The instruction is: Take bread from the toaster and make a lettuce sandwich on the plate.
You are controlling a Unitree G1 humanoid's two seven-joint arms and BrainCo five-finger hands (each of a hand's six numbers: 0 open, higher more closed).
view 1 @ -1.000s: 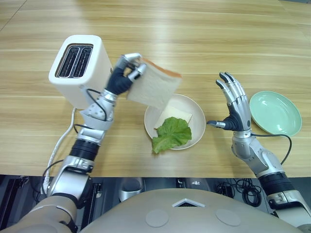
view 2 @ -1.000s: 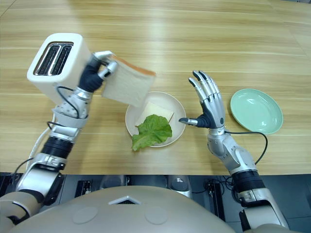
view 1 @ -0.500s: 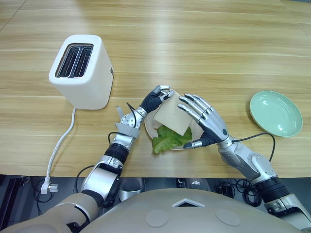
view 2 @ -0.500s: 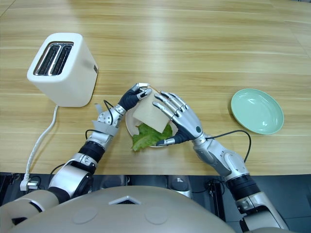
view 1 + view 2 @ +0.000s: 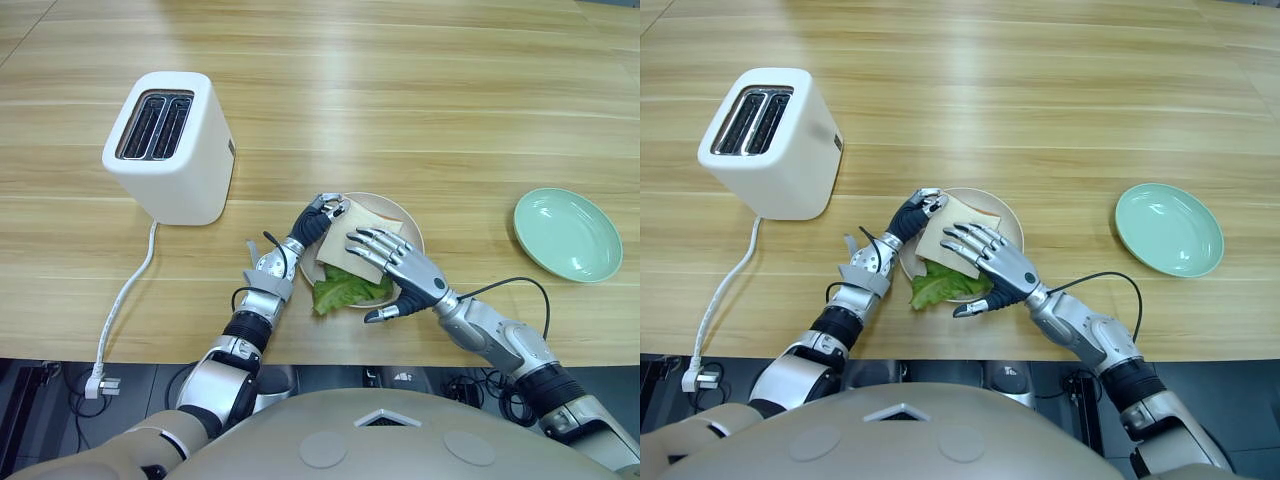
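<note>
Now | left hand (image 5: 322, 212) pinching square bread slice (image 5: 356, 217) | right hand (image 5: 405, 276) spread atop | ruffled lettuce (image 5: 334, 293), round plate (image 5: 413, 229)

One toaster (image 5: 170, 145), two plates (image 5: 409, 229) (image 5: 567, 233), one lettuce leaf (image 5: 335, 292)

The bread (image 5: 352, 238) and right hand (image 5: 405, 275) cover most of the lettuce (image 5: 335, 293) and plate (image 5: 415, 238); whatever lies beneath is hidden. The toaster (image 5: 175, 160) slots are too dark to see into, perhaps empty.

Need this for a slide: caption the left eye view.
Left hand holds a bread slice over the lettuce on the plate, right hand spread above it.
</note>
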